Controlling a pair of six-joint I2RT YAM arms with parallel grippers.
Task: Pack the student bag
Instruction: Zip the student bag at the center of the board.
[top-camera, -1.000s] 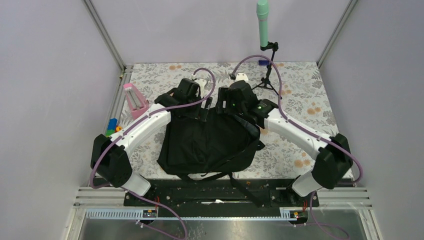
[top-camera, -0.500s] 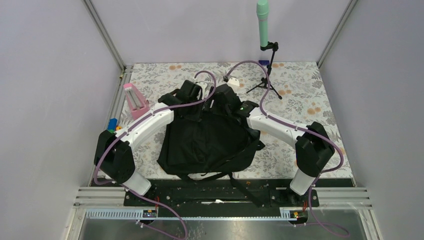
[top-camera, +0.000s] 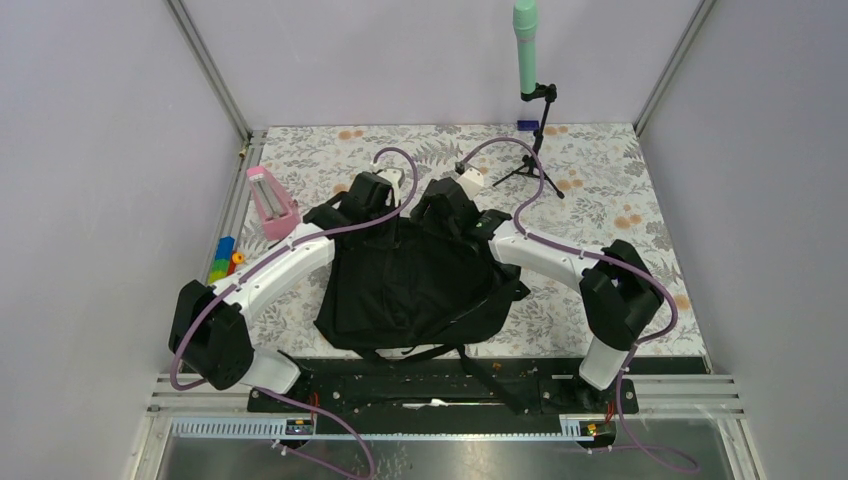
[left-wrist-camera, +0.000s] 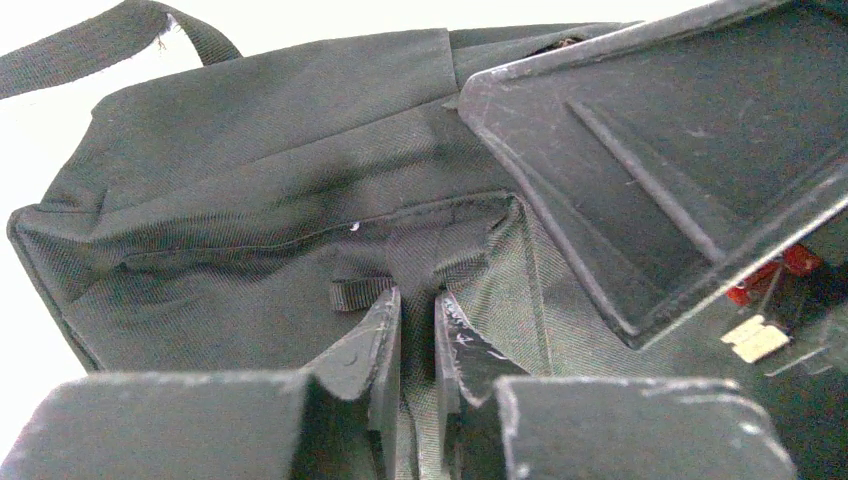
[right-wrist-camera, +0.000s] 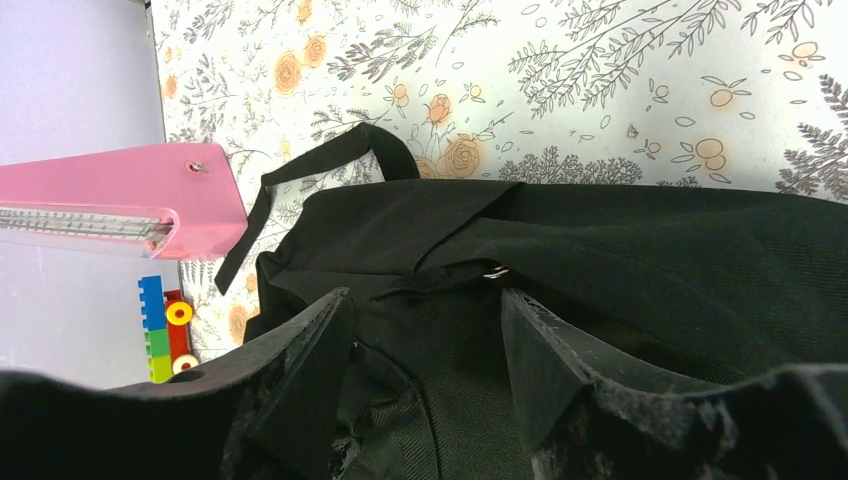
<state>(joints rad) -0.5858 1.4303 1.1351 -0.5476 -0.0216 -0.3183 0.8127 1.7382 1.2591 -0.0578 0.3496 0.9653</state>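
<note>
Flowered tabletop (top-camera: 600, 190) holds your bag (top-camera: 420, 290), probably soft and floppy: left claw (left-wrist-camera: 418, 330) pinches a fabric fold, right claw (right-wrist-camera: 425, 320) open, empty; take hold at seams.

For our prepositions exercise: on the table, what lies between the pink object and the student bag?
The student bag's black strap on floral cloth; see right wrist view.

student bag (top-camera: 410, 285): far end covered from above | pink object (right-wrist-camera: 120, 190): cut off left
</note>
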